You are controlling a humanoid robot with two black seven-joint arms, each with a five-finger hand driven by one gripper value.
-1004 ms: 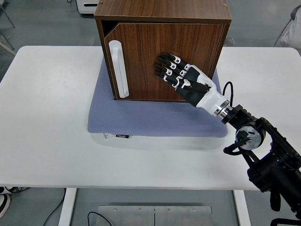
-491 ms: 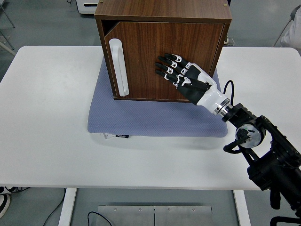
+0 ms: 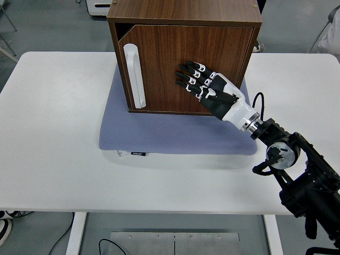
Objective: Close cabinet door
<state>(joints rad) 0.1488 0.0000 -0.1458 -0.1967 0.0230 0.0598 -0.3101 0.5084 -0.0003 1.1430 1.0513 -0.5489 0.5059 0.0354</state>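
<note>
A dark wood cabinet (image 3: 183, 16) stands on a blue-grey mat (image 3: 170, 133) at the table's far middle. Its door (image 3: 164, 58) has a white vertical handle (image 3: 134, 77) near its left edge and is almost shut, with a narrow gap showing at the upper left corner. My right hand (image 3: 194, 79) comes in from the lower right, fingers spread flat against the door's middle right part, holding nothing. The left arm is out of the picture.
The white table (image 3: 53, 133) spreads wide to the left and front of the mat. A white object with dark feet (image 3: 101, 6) stands on the floor behind the cabinet. A white shape shows at the right edge (image 3: 330, 37).
The door swung a little further shut one second ago as my hand pressed it. Over the last half second the hand and door have barely moved.
</note>
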